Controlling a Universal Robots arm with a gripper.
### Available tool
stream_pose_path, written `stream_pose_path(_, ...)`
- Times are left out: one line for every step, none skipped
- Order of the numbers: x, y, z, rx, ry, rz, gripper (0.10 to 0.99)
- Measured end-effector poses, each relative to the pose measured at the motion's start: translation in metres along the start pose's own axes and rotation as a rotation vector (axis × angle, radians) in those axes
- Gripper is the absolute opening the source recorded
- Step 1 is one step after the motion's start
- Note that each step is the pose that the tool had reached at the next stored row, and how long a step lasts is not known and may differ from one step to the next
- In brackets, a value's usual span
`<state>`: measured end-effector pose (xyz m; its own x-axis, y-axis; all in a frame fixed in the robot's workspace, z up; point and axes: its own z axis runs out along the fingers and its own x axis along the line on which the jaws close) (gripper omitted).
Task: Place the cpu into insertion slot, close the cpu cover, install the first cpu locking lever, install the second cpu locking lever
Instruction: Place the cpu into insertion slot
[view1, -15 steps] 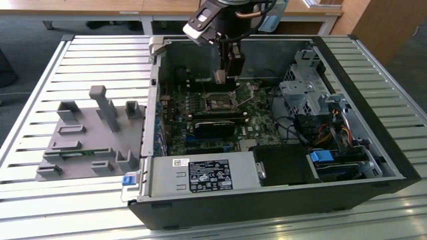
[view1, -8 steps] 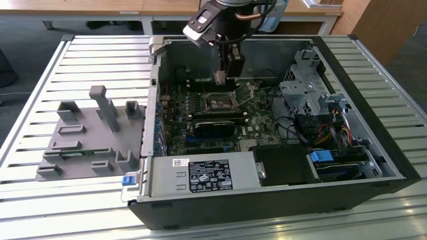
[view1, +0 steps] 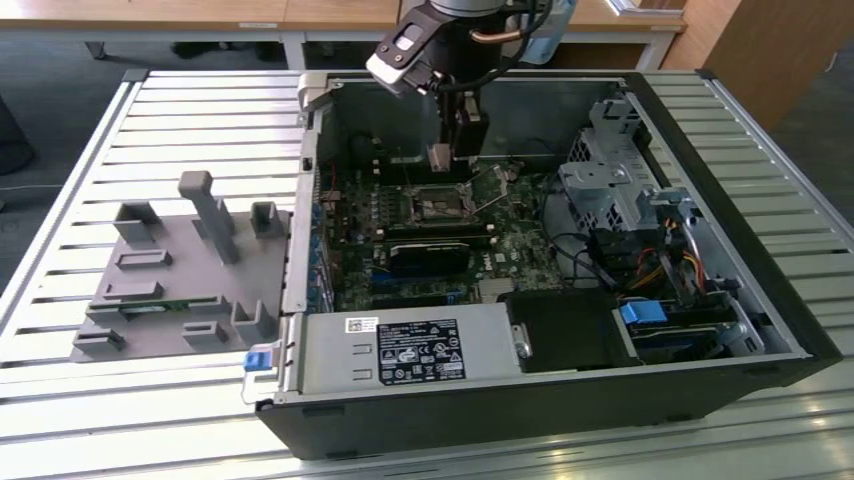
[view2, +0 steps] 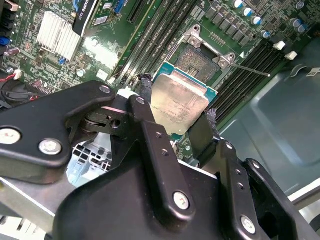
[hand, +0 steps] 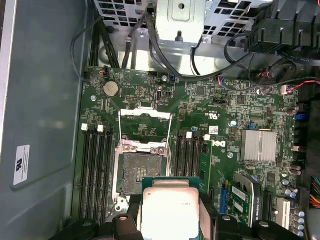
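Colours, case interior and bench.
Square silver-grey metal-topped cpu (view2: 182, 100), teal-green rim; matte black gripper (view2: 177, 98) with silver screw heads. Square silver-rimmed insertion slot (hand: 136, 172), dark centre, in green circuit board (hand: 92, 102) dotted with silver parts. Finned silver heat sink (hand: 258, 146). Black metal computer case (view1: 534, 420); pale grey slatted table (view1: 160, 100), striped light and dark; flat grey plastic fixture block (view1: 174, 290); small blue plastic tab (view1: 262, 360).

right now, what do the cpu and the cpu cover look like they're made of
cpu: the top looks like matte silver-grey metal with a soft sheen; its rim is green, likely circuit board.
cpu cover: seems to be thin stamped metal with a bright silver finish, catching light along its edges; whether it is plated can't be told.
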<state>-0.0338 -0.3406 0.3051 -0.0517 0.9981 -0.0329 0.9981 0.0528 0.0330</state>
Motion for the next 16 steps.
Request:
stream_pose_path(0.0,0.0,0.0008,0.0,0.0,0.0,0.541)
stream_pose_path(0.0,0.0,0.0012,0.0,0.0,0.0,0.541)
stream_pose_path(0.0001,-0.0001,0.0016,0.0,0.0001,0.0,0.541)
stream_pose_path(0.0001,-0.0001,0.002,0.0,0.0001,0.0,0.541)
stream_pose_path(0.0001,-0.0001,0.0025,0.0,0.0,0.0,0.541)
stream_pose_path(0.0001,-0.0001,0.0033,0.0,0.0,0.0,0.541)
stream_pose_path(0.0001,-0.0001,0.0037,0.0,0.0,0.0,0.541)
stream_pose_path(0.0001,-0.0001,0.0041,0.0,0.0,0.0,0.541)
stream_pose_path(0.0002,-0.0001,0.0045,0.0,0.0,0.0,0.541)
stream_pose_path(0.0002,-0.0002,0.0049,0.0,0.0001,0.0,0.541)
stream_pose_path(0.0002,-0.0002,0.0053,0.0,0.0,0.0,0.541)
stream_pose_path(0.0002,-0.0002,0.0057,0.0,0.0001,0.0,0.541)
stream_pose_path(0.0002,-0.0002,0.0061,0.0,0.0001,0.0,0.541)
stream_pose_path(0.0002,-0.0002,0.0066,0.0,0.0001,0.0,0.541)
stream_pose_path(0.0002,-0.0002,0.007,0.0,0.0,0.0,0.541)
stream_pose_path(0.0002,-0.0002,0.0074,0.0,0.0,0.0,0.541)
